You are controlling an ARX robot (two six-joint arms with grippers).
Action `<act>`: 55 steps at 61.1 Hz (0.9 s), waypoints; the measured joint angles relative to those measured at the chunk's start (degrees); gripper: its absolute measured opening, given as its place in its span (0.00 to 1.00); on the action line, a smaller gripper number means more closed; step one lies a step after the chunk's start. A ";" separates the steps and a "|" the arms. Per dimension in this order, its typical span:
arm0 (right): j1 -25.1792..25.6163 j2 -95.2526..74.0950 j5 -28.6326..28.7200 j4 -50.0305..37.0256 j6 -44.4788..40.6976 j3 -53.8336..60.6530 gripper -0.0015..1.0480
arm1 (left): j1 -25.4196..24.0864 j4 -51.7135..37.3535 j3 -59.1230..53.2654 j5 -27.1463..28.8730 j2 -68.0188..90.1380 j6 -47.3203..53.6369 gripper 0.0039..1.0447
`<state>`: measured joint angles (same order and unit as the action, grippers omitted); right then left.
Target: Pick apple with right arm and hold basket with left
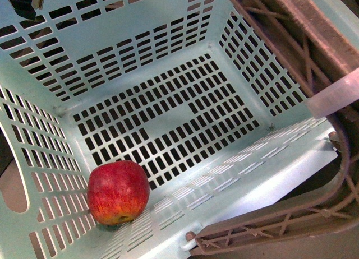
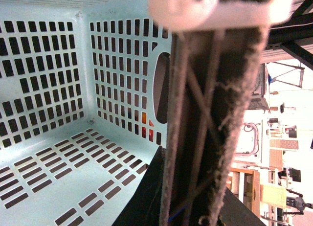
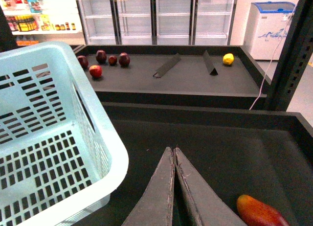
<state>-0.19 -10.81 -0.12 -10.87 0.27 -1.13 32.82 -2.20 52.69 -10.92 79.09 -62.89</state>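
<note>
Red apple (image 1: 118, 193) rests in the basket (image 1: 280, 169); right gripper (image 3: 173, 155) pinched empty, left gripper (image 2: 195, 206) clamps the handle (image 2: 210, 113). A slip could dump it.

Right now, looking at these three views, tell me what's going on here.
The apple lies on the slotted floor of the mint basket, tucked into a corner. The left gripper appears clamped on the basket's brown handle. The right gripper is shut and empty, hanging over a dark tray beside the basket, with a red-orange fruit lying close by.
</note>
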 joint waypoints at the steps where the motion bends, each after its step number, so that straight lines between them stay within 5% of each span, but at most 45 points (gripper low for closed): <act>1: 0.00 0.22 0.00 0.26 -0.02 0.00 0.02 | 0.00 0.00 0.00 0.00 0.00 0.00 0.07; 10: 0.00 8.33 0.00 9.97 -0.02 -0.02 0.02 | 0.00 0.00 0.00 0.00 0.00 0.00 0.07; 31: 0.00 10.40 0.00 10.80 -0.11 -0.02 0.03 | -0.02 0.00 0.00 0.02 0.00 -0.07 0.07; 55: 0.00 10.45 0.00 10.80 -0.11 -0.02 0.68 | -0.02 0.00 0.00 0.00 0.00 -0.09 0.07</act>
<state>-0.19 -0.36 -0.12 -0.08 0.16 -1.15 32.80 -2.20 52.69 -10.92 79.09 -62.98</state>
